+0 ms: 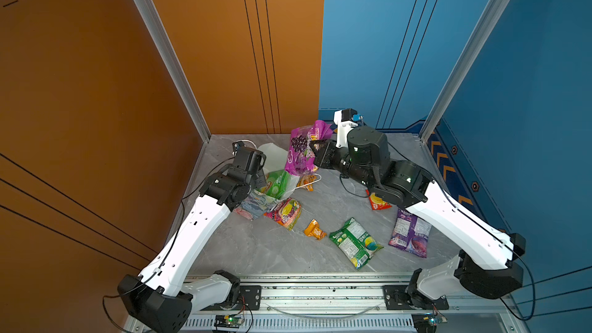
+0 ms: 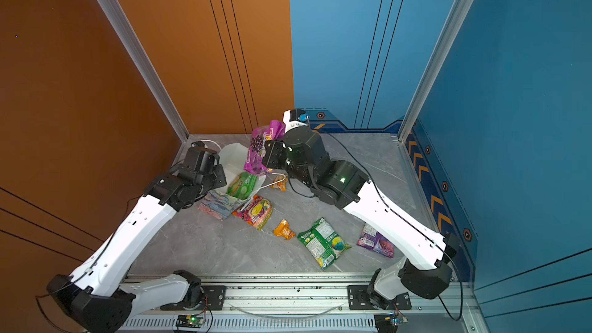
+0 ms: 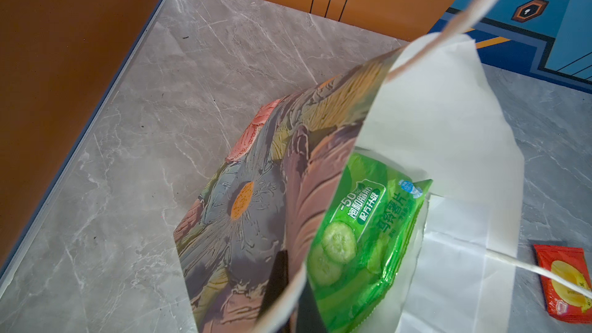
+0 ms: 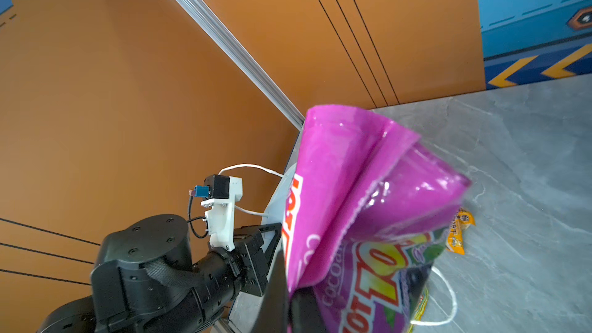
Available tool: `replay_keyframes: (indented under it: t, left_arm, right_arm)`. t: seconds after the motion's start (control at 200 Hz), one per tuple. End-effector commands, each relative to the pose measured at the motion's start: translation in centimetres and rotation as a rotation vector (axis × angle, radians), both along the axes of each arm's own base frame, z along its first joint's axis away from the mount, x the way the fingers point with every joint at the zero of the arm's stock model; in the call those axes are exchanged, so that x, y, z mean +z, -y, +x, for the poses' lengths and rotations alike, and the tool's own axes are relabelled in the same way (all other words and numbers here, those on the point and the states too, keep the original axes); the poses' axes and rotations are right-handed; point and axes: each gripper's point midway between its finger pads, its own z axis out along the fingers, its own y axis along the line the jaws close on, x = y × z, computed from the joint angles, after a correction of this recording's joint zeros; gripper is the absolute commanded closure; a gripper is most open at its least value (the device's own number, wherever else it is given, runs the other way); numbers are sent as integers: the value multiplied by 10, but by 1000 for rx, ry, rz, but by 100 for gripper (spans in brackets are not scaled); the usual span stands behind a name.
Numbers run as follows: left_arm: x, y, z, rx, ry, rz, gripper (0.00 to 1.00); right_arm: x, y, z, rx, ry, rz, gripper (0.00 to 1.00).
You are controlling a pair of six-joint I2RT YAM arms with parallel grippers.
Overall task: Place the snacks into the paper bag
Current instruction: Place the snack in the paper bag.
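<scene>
Top view: one's in, the chips (image 1: 277, 184) sit inside the bag (image 1: 272, 155). The right tool (image 1: 315, 150) is pinching the pouch (image 1: 299, 152), which hangs roughly upright, long axis up-down, lower end just at the bag's mouth. Six more snacks (image 1: 355, 241) lie loose on the surface (image 1: 250, 251), so I'd call it early days. The bag leans, its long axis running from its base by the left arm toward the back wall, mouth facing up.

Left wrist: the left tool (image 3: 293, 299) is clamped on the bag's rim, with the chips lying lengthwise in the mouth.

Right wrist: the tool is pressed onto the pouch's edge, with the bag just behind.
</scene>
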Motion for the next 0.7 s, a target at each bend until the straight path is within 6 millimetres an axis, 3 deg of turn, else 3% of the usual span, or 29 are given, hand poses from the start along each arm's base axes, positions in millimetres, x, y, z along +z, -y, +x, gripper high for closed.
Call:
replay_keyframes:
  t: [0.0, 0.045, 0.295, 0.446, 0.691]
  left_arm:
    - [12, 3, 0, -19, 38, -14, 100]
    - [12, 4, -1, -25, 37, -16, 100]
    - [14, 14, 0, -72, 50, -40, 100]
    - [14, 15, -1, -85, 50, -28, 100]
    - [15, 19, -2, -100, 56, -39, 100]
  right_arm:
    - [28, -13, 0, 20, 25, 152, 100]
    - [10, -22, 1, 28, -5, 130, 100]
    - [-28, -55, 5, 78, -109, 123, 100]
    - [-41, -72, 4, 117, -144, 124, 100]
    - [-49, -79, 10, 95, -159, 138, 100]
